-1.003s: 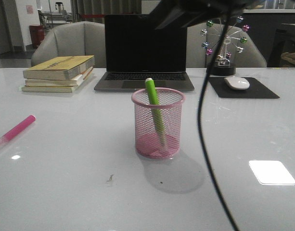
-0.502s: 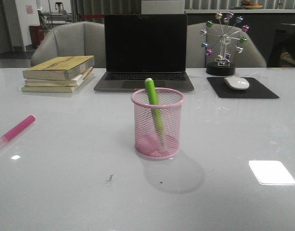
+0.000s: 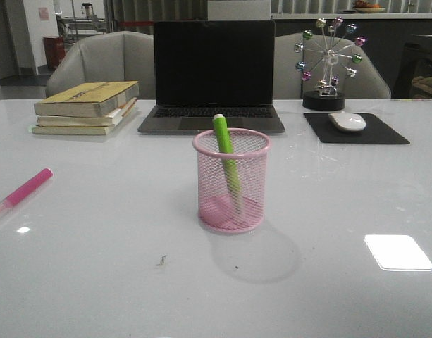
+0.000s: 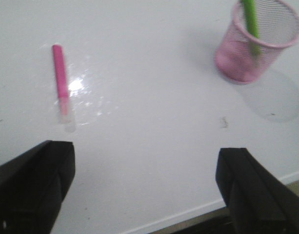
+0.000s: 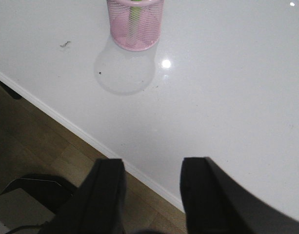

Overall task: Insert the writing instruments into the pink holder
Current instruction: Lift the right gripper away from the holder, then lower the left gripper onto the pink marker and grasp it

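Observation:
The pink holder (image 3: 231, 182) stands upright in the middle of the white table, and the green marker (image 3: 225, 160) leans inside it, its top above the rim. The magenta-pink marker (image 3: 24, 189) lies flat on the table at the far left. From the left wrist, the pink marker (image 4: 61, 80) and the holder (image 4: 256, 41) with the green marker (image 4: 250, 22) are both ahead; my left gripper (image 4: 145, 168) is open and empty above the table's near edge. My right gripper (image 5: 152, 170) is open and empty over the front edge, the holder (image 5: 135, 22) far ahead. Neither gripper appears in the front view.
A laptop (image 3: 213, 77) sits behind the holder, a stack of books (image 3: 86, 105) at the back left, and a mouse (image 3: 347, 121) on a black pad with a ferris-wheel ornament (image 3: 327, 67) at the back right. Wooden floor (image 5: 51, 146) lies past the table's front edge.
About two seconds ago a black arm and its cable crossed the upper right of the front view; it has left that view. The holder and both markers have not moved.

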### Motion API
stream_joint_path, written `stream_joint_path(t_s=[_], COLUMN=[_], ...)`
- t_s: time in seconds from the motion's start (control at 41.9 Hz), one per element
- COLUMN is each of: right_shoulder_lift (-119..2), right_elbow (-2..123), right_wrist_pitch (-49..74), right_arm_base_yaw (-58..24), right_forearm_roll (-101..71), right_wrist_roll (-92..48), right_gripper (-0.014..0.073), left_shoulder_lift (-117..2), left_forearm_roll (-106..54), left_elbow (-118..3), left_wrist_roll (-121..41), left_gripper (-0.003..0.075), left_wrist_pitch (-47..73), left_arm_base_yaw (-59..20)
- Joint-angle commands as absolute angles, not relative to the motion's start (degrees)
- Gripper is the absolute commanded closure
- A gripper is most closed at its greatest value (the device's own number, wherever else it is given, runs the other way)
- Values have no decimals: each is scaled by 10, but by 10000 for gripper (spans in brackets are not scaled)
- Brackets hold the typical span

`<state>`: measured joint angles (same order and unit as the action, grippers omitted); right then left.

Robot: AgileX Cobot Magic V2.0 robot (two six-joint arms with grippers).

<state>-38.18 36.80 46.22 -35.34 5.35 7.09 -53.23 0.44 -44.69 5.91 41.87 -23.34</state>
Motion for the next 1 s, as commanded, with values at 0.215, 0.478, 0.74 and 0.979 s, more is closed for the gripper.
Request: stream_joint_path(t_s=[0.215, 0.478, 0.74, 0.979], right_shoulder_lift=[-381, -381, -381, -381], right_elbow=[383, 383, 383, 383], right_wrist_pitch=[433, 432, 432, 432], right_arm_base_yaw=[-351, -351, -351, -351], right_forearm_roll=[66, 66, 66, 66], right_wrist_roll=[73, 73, 73, 73], right_gripper=[202, 202, 202, 202], left_shoulder_lift=[-735, -916, -1074, -1152], left_forearm_roll=[18, 49, -51, -44], left_elbow=[-570, -689, -822, -887], left_wrist_roll=[62, 53, -31, -38], left_gripper=[87, 87, 87, 87], left_wrist_pitch=[394, 417, 451, 434], left_arm_base_yaw=[-106, -102, -73, -67])
